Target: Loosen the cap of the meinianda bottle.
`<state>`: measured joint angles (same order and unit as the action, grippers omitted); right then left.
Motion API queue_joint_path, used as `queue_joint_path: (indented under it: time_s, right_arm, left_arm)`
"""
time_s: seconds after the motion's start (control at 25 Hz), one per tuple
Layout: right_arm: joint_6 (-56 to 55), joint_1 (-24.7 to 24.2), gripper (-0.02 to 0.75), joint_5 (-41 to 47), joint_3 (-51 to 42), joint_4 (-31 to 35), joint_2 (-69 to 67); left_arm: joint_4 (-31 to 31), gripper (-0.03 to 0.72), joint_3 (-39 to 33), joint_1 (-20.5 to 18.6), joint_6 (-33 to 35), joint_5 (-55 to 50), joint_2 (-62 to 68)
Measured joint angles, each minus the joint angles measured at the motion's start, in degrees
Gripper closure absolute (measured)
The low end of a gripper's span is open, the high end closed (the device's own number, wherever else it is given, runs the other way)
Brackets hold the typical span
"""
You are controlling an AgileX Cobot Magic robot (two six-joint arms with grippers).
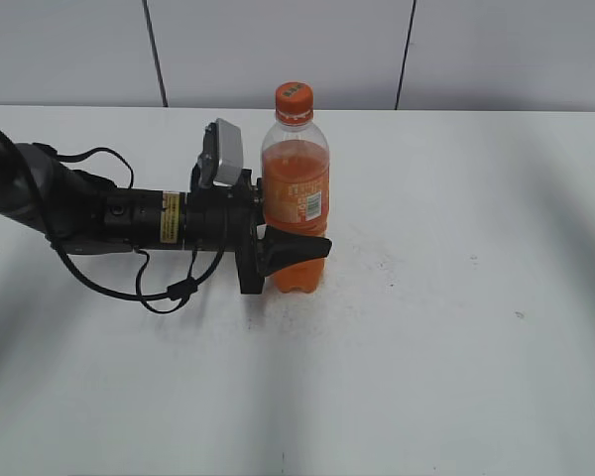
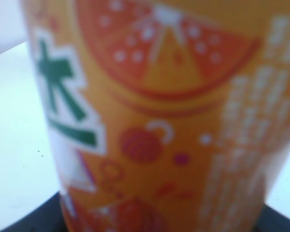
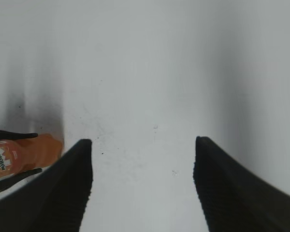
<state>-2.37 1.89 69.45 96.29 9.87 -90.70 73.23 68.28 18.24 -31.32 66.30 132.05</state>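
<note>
The meinianda bottle (image 1: 296, 203) stands upright on the white table, full of orange soda, with an orange label and a white barcode patch. Its orange cap (image 1: 293, 100) sits on the neck. My left gripper (image 1: 296, 248) comes in from the left and is shut on the bottle's lower body. In the left wrist view the label (image 2: 164, 125) fills the frame, blurred. My right gripper (image 3: 142, 147) is open and empty above bare table. The bottle (image 3: 24, 152) shows at the left edge of the right wrist view. The right gripper is out of the exterior view.
The white table (image 1: 456, 327) stretches to the right and front of the bottle. A grey panelled wall (image 1: 278, 50) runs behind the table. The left arm's black cable (image 1: 149, 288) loops on the table to the left.
</note>
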Motion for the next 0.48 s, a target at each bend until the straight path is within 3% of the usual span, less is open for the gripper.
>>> queue_joint_path:
  time_s: [0.2,0.48]
  right_arm:
    - [-4.96,4.50,0.246,0.07,0.18,0.25,-1.85]
    - [-12.69,16.19,0.246,0.25,1.85,0.66,-6.22]
  left_arm:
    - [0.00,0.295,0.00,0.00,0.00,0.00,0.00]
    - [0.06,0.295,0.00,0.00,0.00,0.00,0.00]
